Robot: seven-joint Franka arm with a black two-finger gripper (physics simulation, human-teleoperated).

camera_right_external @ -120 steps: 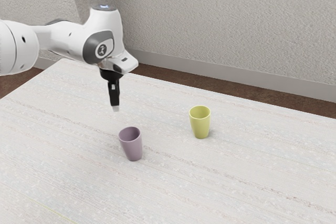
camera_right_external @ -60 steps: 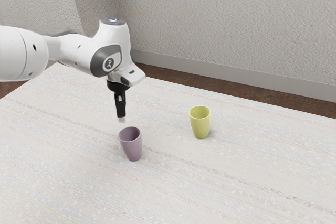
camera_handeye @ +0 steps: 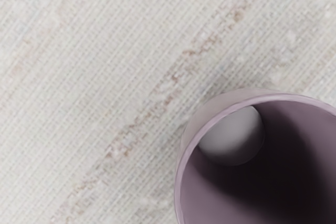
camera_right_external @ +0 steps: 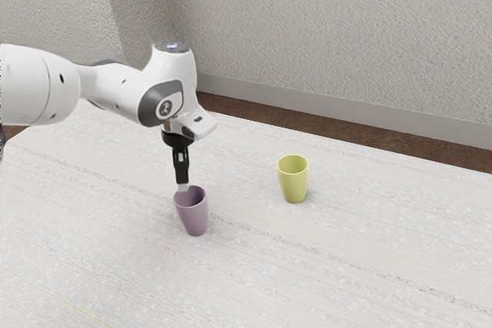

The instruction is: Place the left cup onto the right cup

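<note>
The purple cup (camera_right_external: 191,213) stands upright on the table toward the exterior view's left. The yellow-green cup (camera_right_external: 292,178) stands upright to its right and a little farther back, about a cup's width or more away. My gripper (camera_right_external: 182,186) points straight down with its tip just above the purple cup's far-left rim. In the wrist view the purple cup (camera_handeye: 262,182) is close under my hand, and I look into its open mouth and see its pale bottom. Nothing is held.
The pale woodgrain table (camera_right_external: 346,266) stretches wide around both cups. Beyond the table's far edge are a brown floor strip (camera_right_external: 346,128) and a textured grey wall (camera_right_external: 346,28). My white arm (camera_right_external: 92,94) reaches in from the exterior view's left.
My hand has moved right and down, from well above and left of the purple cup to just over its rim. Both cups have stayed where they were.
</note>
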